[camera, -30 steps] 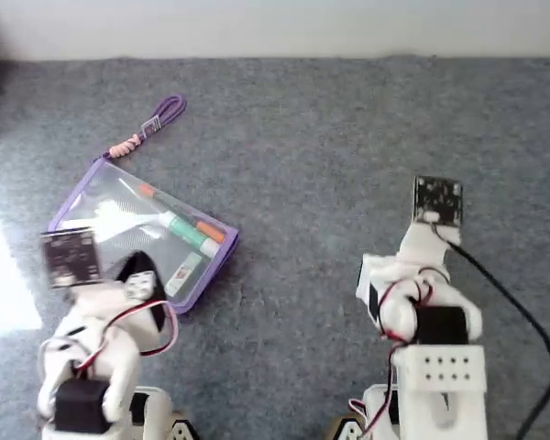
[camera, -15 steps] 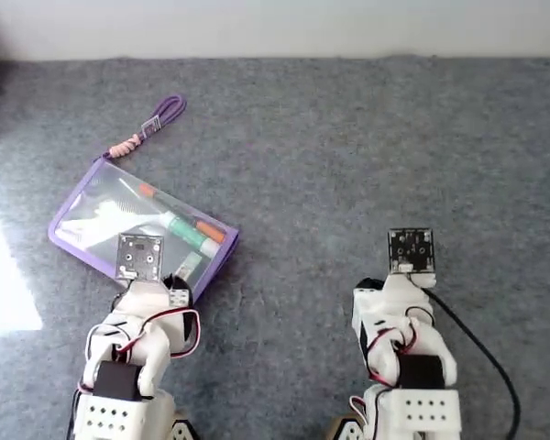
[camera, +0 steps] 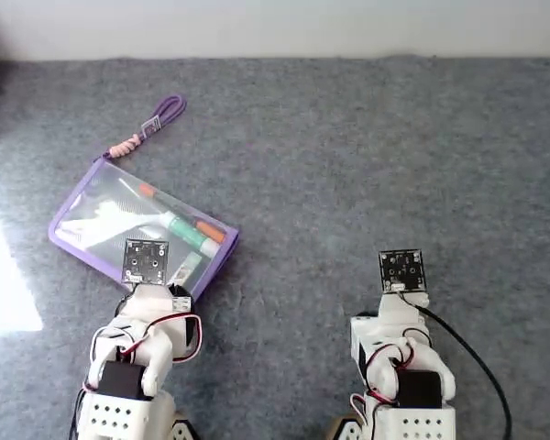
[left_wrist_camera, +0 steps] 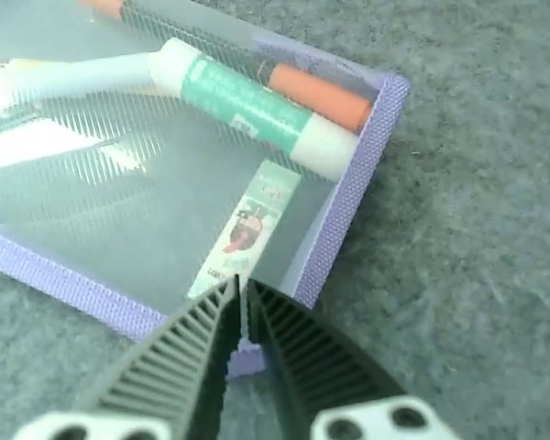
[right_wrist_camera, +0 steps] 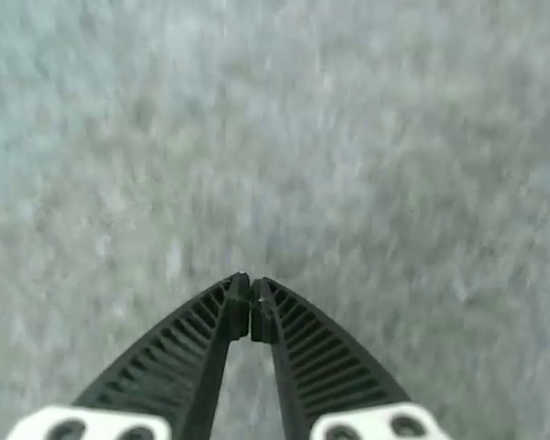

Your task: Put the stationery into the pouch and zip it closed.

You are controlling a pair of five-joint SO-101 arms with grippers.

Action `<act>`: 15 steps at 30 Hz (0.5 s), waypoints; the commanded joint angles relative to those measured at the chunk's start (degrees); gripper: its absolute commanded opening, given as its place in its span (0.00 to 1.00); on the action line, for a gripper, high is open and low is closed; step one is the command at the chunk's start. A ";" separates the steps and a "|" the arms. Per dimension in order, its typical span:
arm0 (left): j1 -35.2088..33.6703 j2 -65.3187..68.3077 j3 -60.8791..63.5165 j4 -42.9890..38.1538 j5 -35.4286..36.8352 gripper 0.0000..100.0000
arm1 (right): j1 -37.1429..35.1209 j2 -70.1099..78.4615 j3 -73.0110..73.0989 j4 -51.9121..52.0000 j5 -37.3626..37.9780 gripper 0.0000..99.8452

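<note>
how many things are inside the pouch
4 seen: green glue stick, orange pen beside it, eraser near the pouch corner, white item further in. Others may be hidden.

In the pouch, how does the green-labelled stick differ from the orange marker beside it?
The green-labelled stick is white-ended and thicker; the orange marker is slimmer, with a dark middle. The stick lies nearer the left gripper than the marker. Both lie parallel inside the pouch.
</note>
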 commanded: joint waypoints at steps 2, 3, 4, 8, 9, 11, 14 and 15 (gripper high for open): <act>-2.29 -0.62 -0.48 -1.14 -0.35 0.01 | 0.22 0.13 0.97 1.54 0.70 0.01; -3.08 -0.62 -0.48 -1.23 -0.35 0.01 | 0.22 0.13 0.97 1.54 0.70 0.01; -3.78 -0.62 -0.48 -1.23 -0.26 0.01 | 0.22 0.13 0.97 1.54 0.70 0.01; -6.51 -0.62 -0.57 -1.05 -0.26 0.01 | 0.22 0.13 0.97 1.54 0.70 0.01; -6.68 -0.62 -0.57 -1.05 -0.26 0.01 | 0.22 0.13 0.97 1.54 0.70 0.01; -6.68 -0.62 -0.57 -1.14 -0.26 0.01 | 0.22 0.13 0.97 1.54 0.70 0.01; -6.33 -0.62 -0.57 -1.14 -0.35 0.01 | 0.22 0.13 0.97 1.54 0.70 0.01; -6.33 -0.62 -0.57 -1.14 -0.35 0.01 | 0.22 0.13 0.97 1.54 0.70 0.01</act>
